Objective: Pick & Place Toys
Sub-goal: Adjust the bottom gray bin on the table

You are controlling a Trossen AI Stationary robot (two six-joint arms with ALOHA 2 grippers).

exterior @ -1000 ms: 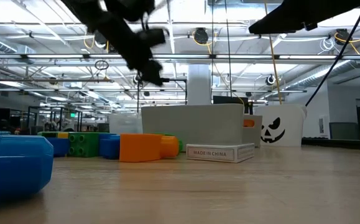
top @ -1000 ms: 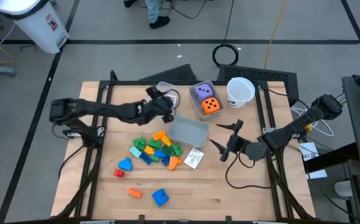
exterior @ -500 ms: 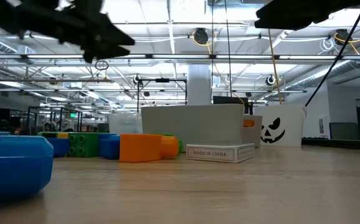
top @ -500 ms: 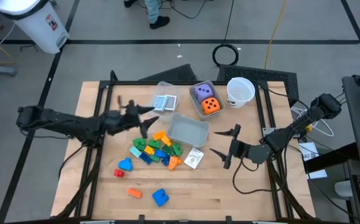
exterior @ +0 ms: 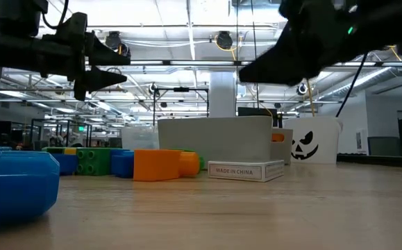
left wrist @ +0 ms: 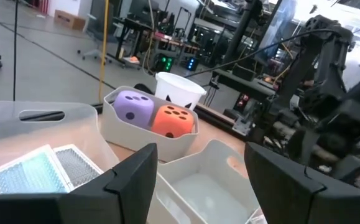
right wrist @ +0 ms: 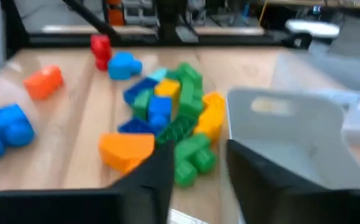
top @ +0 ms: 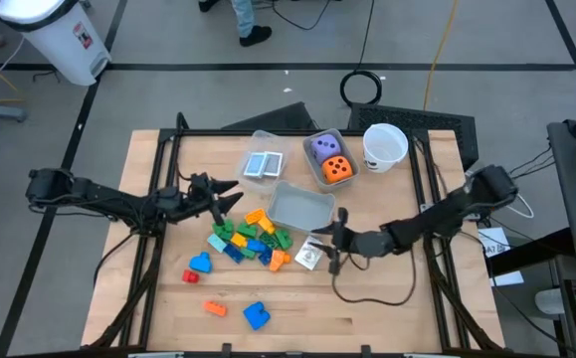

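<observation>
A: Blocks (top: 253, 240) are sitting in a heap mid-table, just in front of the empty grey bin (top: 300, 208). Strays are lying nearer the front edge: red block (top: 190, 276), small orange block (top: 214, 308), big blue block (top: 257, 315), blue heart-shaped piece (top: 200, 263).

B: Dice, cards?

A: Purple die (top: 322, 147) and orange die (top: 337, 168) are sitting side by side in the far bin (left wrist: 141, 136). Patterned cards (top: 263, 164) are lying in the flat bin (top: 258, 139) beside it. One more card pack (top: 310, 254) is lying on the wood right of the heap.

B: L gripper?

A: Left gripper (top: 226, 195) is hanging above the table, just left of the heap, fingers spread apart, nothing betw. them.

B: R gripper?

A: Right gripper (top: 335, 239) is hovering just beside the loose card pack. Fingers are standing close w/ a narrow gap per wrist cam, gripping nothing.
</observation>
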